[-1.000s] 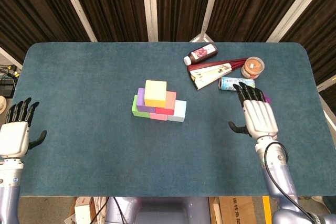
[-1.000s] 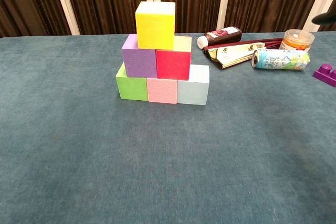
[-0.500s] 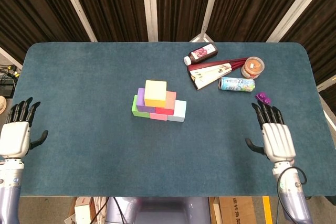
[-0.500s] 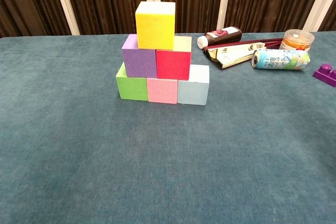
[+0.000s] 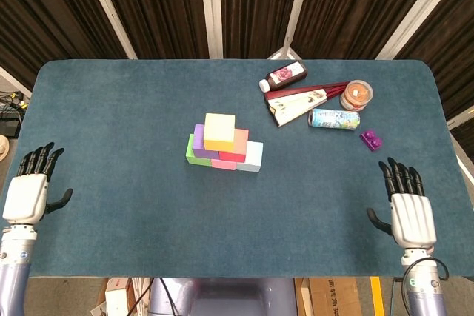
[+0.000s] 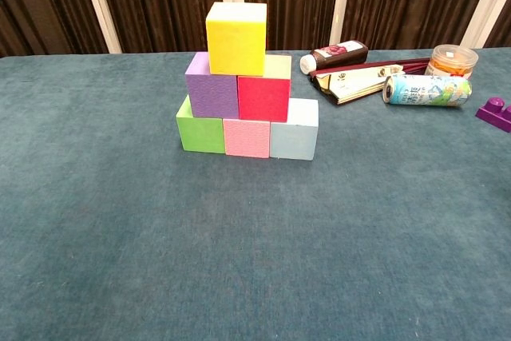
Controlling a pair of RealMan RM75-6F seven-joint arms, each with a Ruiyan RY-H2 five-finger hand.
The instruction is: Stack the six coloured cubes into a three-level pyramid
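Pyramid of six coloured foam cubes (image 6: 243,93) stands mid teal tabletop (image 5: 133,123), yellow cube (image 6: 236,27) on top; left hand (image 5: 28,190) and right hand (image 5: 411,212) flat, fingers spread, holding nothing.

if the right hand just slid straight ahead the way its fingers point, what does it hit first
Probably the small purple brick, which lies nearly in line beyond the right hand. It could pass just to the brick's right, though; the line is close.

White-backed left hand (image 5: 27,196) and right hand (image 5: 412,216), black fingers (image 5: 397,175), apparently grey forearms
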